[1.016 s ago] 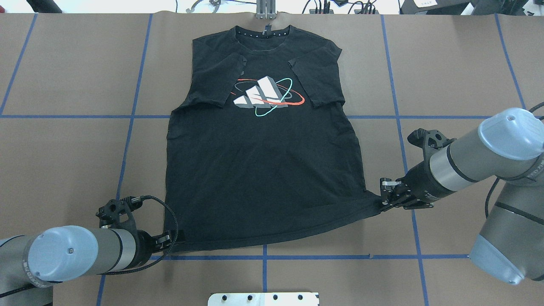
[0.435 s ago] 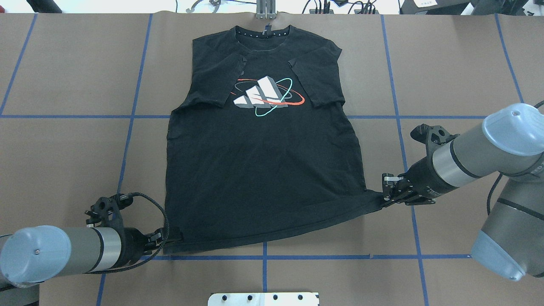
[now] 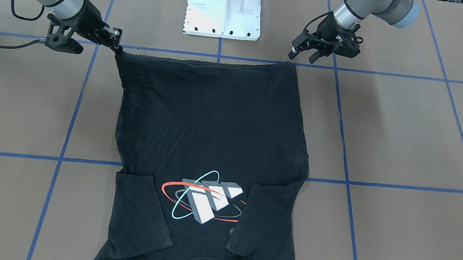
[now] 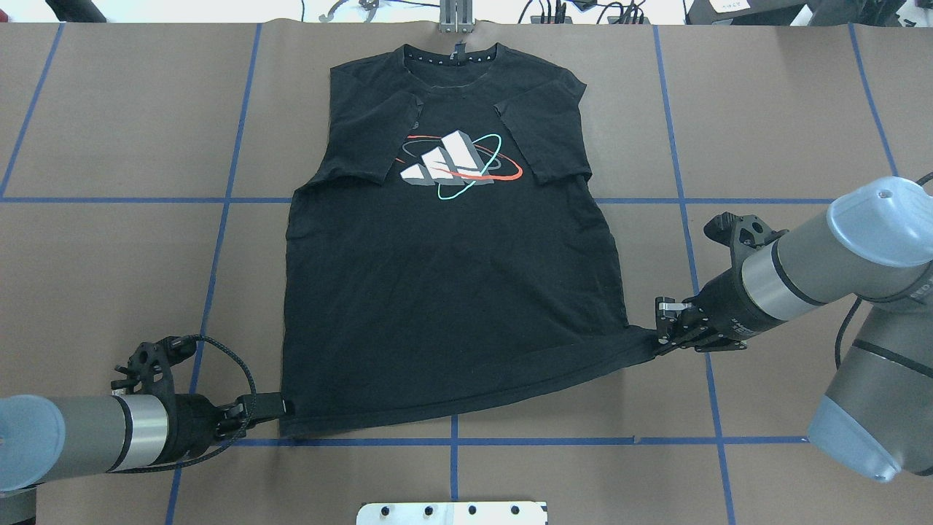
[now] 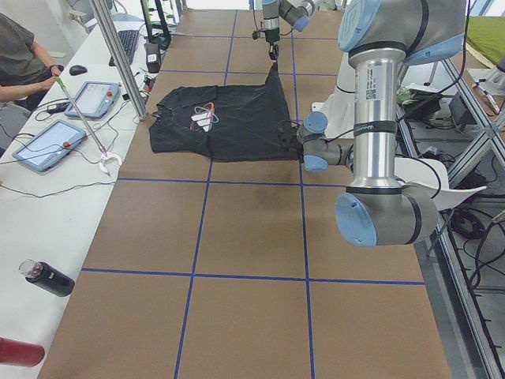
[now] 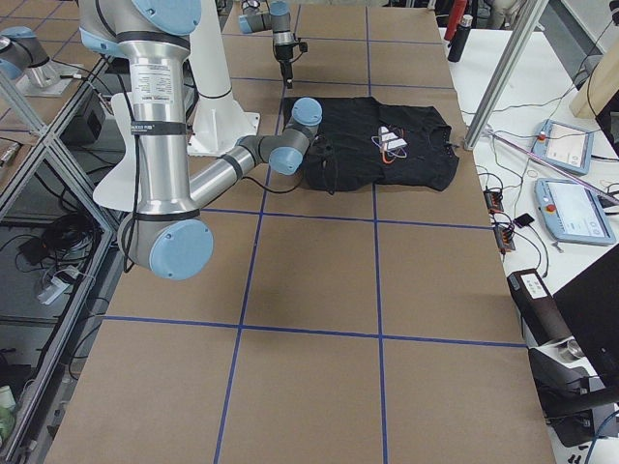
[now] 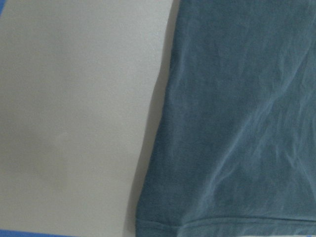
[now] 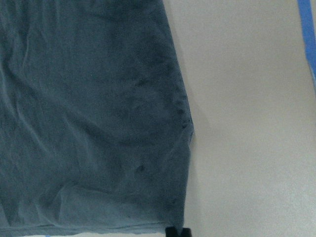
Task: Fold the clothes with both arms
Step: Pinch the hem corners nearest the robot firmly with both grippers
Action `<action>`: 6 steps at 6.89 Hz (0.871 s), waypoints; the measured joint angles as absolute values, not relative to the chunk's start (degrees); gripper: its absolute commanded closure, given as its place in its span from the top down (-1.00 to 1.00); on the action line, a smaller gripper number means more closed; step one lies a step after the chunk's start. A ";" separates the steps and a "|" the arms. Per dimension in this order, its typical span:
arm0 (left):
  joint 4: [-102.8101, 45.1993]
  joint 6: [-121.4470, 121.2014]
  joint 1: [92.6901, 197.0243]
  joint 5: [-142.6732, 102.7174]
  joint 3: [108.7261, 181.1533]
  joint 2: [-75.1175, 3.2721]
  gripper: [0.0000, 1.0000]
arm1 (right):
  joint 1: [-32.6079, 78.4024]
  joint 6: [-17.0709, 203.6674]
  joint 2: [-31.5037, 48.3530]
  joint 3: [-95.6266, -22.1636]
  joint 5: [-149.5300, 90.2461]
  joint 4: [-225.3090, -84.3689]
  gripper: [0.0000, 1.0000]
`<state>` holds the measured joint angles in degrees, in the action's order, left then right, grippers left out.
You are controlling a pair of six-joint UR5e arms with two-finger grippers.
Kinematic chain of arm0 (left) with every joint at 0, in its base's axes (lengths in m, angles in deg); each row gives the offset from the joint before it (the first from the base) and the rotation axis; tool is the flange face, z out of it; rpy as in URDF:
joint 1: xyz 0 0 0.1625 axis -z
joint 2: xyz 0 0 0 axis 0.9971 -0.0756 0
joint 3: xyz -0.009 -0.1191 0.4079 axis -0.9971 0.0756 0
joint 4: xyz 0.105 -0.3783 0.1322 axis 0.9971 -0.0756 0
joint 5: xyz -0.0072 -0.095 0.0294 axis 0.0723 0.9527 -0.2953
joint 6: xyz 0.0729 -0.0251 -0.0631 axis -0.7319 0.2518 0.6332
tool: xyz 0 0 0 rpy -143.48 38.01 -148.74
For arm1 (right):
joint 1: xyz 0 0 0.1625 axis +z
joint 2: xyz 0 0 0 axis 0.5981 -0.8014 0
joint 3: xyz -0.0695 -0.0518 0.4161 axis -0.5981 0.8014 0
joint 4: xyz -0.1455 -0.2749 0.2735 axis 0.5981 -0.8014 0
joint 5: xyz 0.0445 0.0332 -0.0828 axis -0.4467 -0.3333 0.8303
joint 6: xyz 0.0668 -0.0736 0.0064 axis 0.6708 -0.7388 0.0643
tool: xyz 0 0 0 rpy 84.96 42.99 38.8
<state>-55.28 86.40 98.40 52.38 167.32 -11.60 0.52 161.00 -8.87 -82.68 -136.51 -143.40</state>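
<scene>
White pedestal base near T-shirt

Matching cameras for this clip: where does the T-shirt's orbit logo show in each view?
Front-facing: logo low centre, upside down.
Overhead: upper centre.
Exterior left: small, upper left of centre.
Exterior right: small, upper right of centre.
Left wrist: not in it.
Right wrist: not in it.
Shared landmark: the black T-shirt, seen in all six; the logo sits near its neckline.

The left arm and right arm are grey, capped pale blue. A black cable loops behind the left claw.
</scene>
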 measured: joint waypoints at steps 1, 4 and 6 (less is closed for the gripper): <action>-55.77 86.41 98.37 52.36 165.39 -13.12 0.99 | 0.50 161.00 -8.87 -82.59 -136.47 -143.39 -1.00; -55.23 86.54 98.25 52.52 162.65 -16.04 0.45 | 0.58 161.01 -8.84 -82.54 -136.44 -143.40 -1.00; -53.68 86.55 98.12 52.68 161.63 -18.01 0.44 | 0.83 161.02 -8.80 -82.66 -136.49 -143.39 -1.00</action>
<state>-53.68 86.55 98.12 52.68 161.63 -18.01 0.83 161.02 -8.80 -82.66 -136.49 -143.39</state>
